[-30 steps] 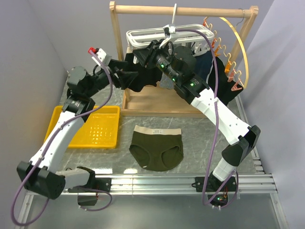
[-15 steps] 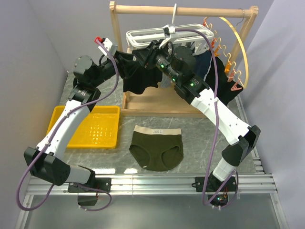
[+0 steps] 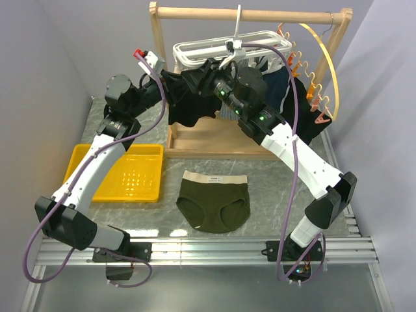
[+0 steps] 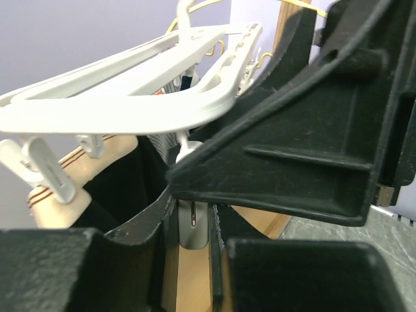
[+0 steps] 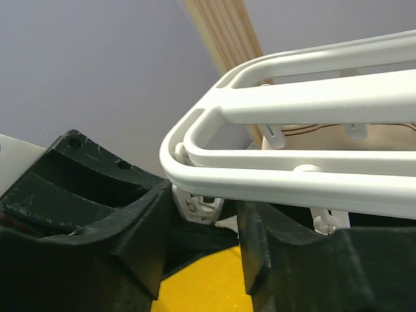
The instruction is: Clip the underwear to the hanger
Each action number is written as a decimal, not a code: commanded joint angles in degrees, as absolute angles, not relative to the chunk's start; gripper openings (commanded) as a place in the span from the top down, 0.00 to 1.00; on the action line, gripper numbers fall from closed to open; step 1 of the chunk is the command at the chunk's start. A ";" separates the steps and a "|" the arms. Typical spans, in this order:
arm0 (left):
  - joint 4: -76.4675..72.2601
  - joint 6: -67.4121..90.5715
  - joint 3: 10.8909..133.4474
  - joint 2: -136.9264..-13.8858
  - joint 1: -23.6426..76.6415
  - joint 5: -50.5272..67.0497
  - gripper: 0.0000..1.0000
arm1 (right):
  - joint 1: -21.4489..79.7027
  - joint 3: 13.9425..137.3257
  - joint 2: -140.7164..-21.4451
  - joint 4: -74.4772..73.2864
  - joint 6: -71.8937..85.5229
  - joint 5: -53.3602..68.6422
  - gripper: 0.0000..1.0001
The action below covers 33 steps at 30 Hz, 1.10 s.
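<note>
Pick-up judged pending: underwear point(image 3: 214, 203) lies on the desk point(image 3: 273, 182) well beneath both tools; right tool point(image 5: 205, 220) parted astride a clip point(image 5: 195, 207) of the hanger point(image 5: 292, 175), left tool point(image 4: 190, 220) of indeterminate grip; next, descend for the waistband point(image 3: 214, 177).

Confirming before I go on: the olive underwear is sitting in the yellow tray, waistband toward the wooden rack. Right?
Not quite. The underwear lies flat on the table, to the right of the yellow tray, not in it, as the top external view shows. Its waistband does face the wooden rack.
</note>
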<state>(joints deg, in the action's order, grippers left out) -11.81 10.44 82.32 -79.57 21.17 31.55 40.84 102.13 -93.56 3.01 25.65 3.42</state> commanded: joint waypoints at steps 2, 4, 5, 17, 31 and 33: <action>-16.09 11.60 84.90 -79.10 21.00 30.67 0.99 | 41.22 101.16 -90.53 3.69 27.51 2.11 0.46; -16.08 11.43 84.90 -79.01 21.00 30.76 0.99 | 41.22 101.07 -90.70 3.60 28.74 1.85 0.46; -16.08 11.34 84.82 -79.01 21.09 30.85 0.99 | 41.31 100.99 -90.70 3.78 28.91 2.11 0.46; -15.29 10.28 84.46 -78.49 22.06 31.55 0.85 | 41.31 102.39 -92.02 2.90 29.09 2.11 0.88; -6.06 11.95 76.12 -67.68 14.86 37.26 0.30 | 41.22 102.13 -91.41 2.64 27.77 1.49 1.00; -5.19 11.87 75.94 -67.24 14.50 37.62 0.30 | 41.13 102.13 -91.32 2.64 27.86 1.49 1.00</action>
<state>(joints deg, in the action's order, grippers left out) -5.23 11.14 76.60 -68.79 15.14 35.81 40.91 101.62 -93.21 1.58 28.47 2.33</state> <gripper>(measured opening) 0.701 0.319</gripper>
